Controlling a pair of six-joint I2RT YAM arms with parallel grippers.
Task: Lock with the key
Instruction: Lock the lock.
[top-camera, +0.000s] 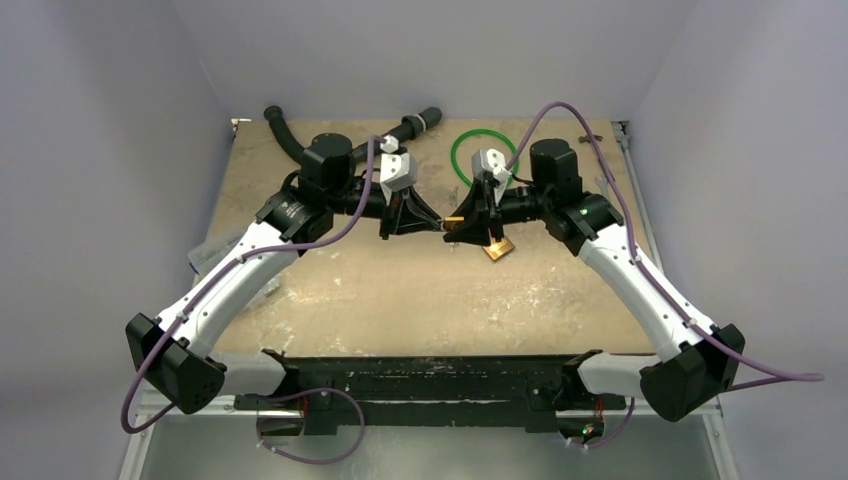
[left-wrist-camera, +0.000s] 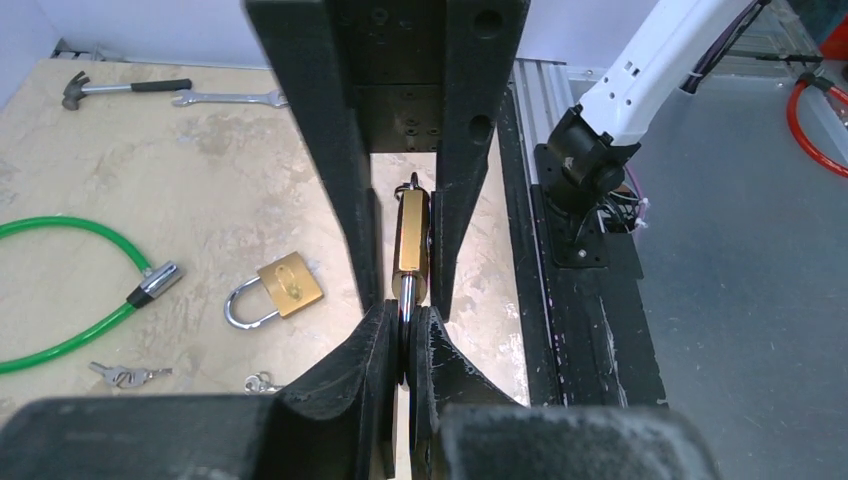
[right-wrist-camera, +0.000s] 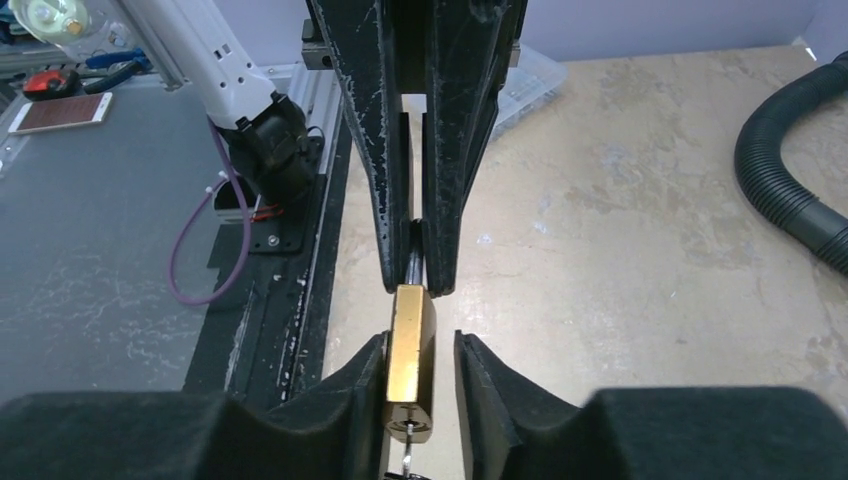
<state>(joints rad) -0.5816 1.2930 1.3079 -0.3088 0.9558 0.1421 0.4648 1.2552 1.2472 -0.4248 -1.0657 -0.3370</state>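
The lock (left-wrist-camera: 410, 245), a small brass padlock, hangs in the air between my two grippers over the middle of the table. My left gripper (left-wrist-camera: 408, 330) is shut on its silver shackle (left-wrist-camera: 408, 295). In the right wrist view the lock's body (right-wrist-camera: 411, 350) stands between my right gripper's (right-wrist-camera: 420, 370) fingers. The left finger (right-wrist-camera: 365, 385) lies against it and the right finger (right-wrist-camera: 480, 385) stands off with a gap, so this gripper is open. The key (right-wrist-camera: 407, 458) sticks out of the keyhole at the lock's near end. From above the two grippers meet tip to tip (top-camera: 447, 224).
A second brass padlock (left-wrist-camera: 285, 287) lies on the table below, also seen from above (top-camera: 499, 249). A green cable loop (top-camera: 483, 155), loose keys (left-wrist-camera: 125, 375), a hammer (left-wrist-camera: 110, 88), a wrench (left-wrist-camera: 228, 98) and a black hose (right-wrist-camera: 790, 190) lie around.
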